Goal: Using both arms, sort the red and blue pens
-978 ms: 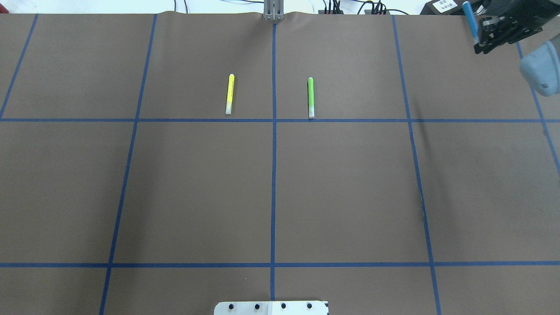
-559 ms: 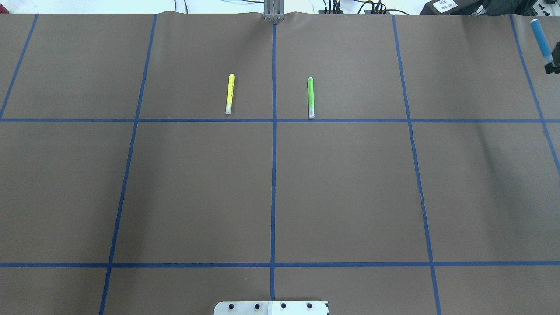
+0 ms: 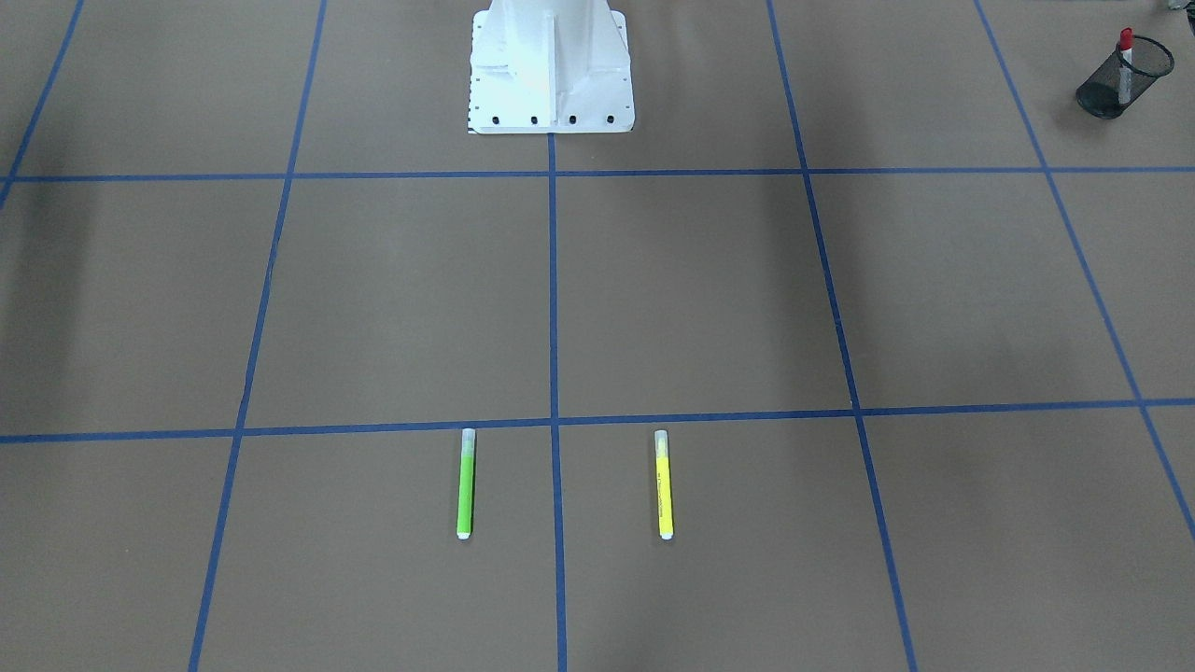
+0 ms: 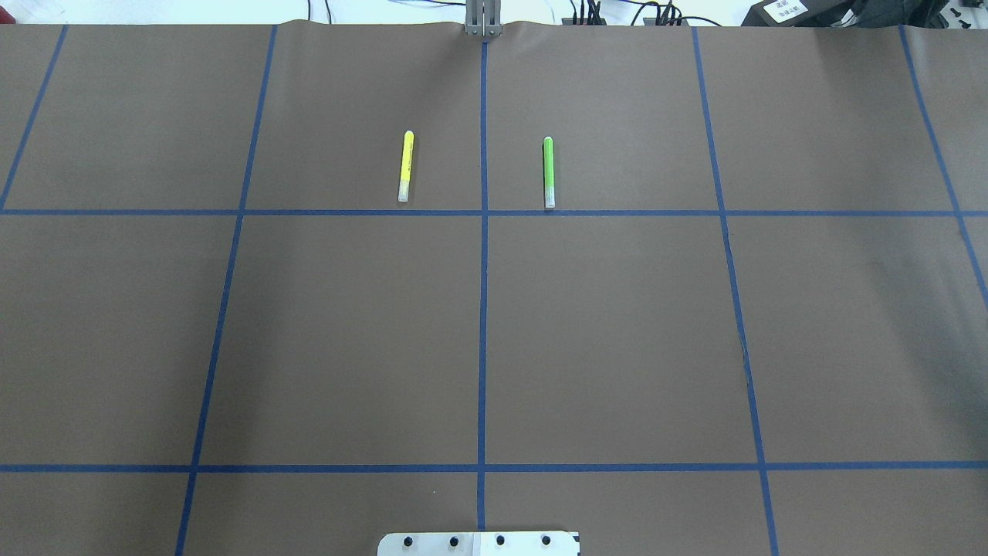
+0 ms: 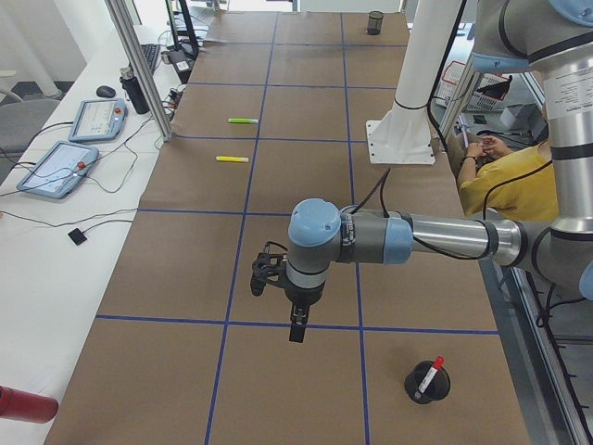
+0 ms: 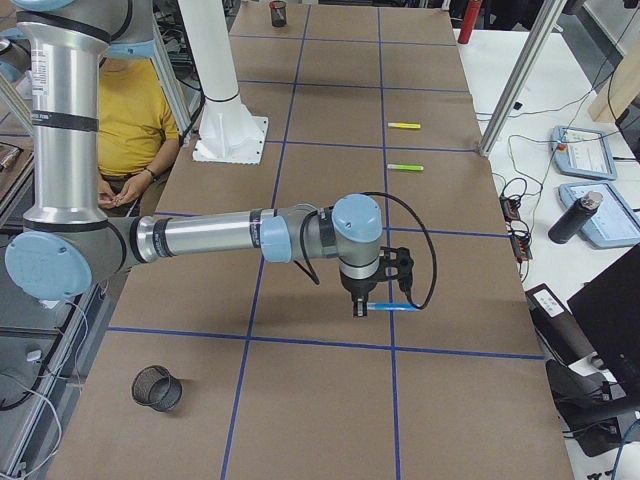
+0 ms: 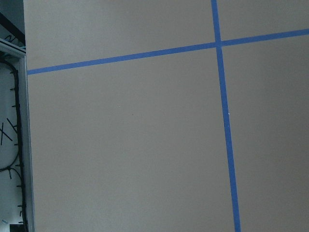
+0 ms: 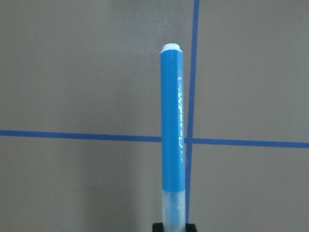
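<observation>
Exterior right view shows the right arm (image 6: 200, 240) reaching out low over the brown table (image 6: 330, 410). The right gripper (image 6: 364, 308) points down. Its fingers are pinched tight on the blue pen (image 6: 396, 307). The pen is held flat over the table and sticks out toward 3 o'clock.

In the right wrist view the pen points to 12 o'clock. Its white tip is on top and its clear cap is down between the black fingers (image 8: 157, 227). Two blue tape lines (image 8: 72, 135) cross under it. A black mesh cup (image 6: 157, 388) sits at 8 o'clock from the right gripper, well apart from it.

In the exterior left view the left arm (image 5: 435, 236) reaches over the table too. The left gripper (image 5: 296, 331) points down. Its fingers are open. The red pen (image 5: 432, 371) stands tilted in the other mesh cup (image 5: 441, 389), at 4 o'clock from that gripper.

In the overhead view a yellow marker (image 4: 405, 166) and a green marker (image 4: 548, 171) lie flat on the table. Each one runs from 12 to 6 o'clock. The yellow one is at 9 o'clock from the green one, with a blue line between them.
</observation>
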### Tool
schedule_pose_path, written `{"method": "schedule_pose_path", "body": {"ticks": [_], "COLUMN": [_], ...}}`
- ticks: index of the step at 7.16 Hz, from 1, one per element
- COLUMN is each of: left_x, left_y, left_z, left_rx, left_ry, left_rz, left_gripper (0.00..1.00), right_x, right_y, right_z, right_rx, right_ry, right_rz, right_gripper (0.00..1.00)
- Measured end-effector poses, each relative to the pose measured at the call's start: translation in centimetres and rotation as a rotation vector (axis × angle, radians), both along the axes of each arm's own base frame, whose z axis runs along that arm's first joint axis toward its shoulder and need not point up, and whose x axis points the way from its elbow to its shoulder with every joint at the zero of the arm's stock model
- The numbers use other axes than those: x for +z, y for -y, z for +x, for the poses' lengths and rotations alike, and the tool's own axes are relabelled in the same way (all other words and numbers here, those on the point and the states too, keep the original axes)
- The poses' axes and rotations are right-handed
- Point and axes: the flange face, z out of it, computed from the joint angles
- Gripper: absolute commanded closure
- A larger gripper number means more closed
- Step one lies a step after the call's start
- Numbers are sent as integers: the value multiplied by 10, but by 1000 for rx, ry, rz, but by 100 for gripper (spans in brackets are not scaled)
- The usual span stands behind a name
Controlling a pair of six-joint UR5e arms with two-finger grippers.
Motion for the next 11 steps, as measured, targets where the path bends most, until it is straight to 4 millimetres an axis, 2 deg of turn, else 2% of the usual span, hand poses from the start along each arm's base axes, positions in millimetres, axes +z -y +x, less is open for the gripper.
{"method": "schedule_pose_path", "body": {"ticks": [3, 4, 6, 7, 8, 11], "left_x": [-1, -2, -3, -4, -5, -8], "left_y": [1, 2, 2, 2, 2, 3], "left_z": [2, 3, 4, 4, 4, 4], "left_rx": [5, 8, 9, 9, 9, 9], "left_ry": [0, -1, -8, -10, -11, -10], "left_rz": [5, 7, 10, 11, 13, 20], "left_gripper": [0, 0, 0, 0, 0, 0], "right_x": [70, 89, 119, 128, 133, 127], "right_y": [-151, -202, -295, -331, -355, -399], "right_z": [56, 63, 57, 50, 46, 42], "right_rx": [222, 313, 506, 601, 695, 995], "right_ry": [146, 214, 356, 421, 493, 807], "right_rz": [-200, -264, -384, -456, -546, -802], "right_gripper": [100, 100, 100, 100, 100, 100]}}
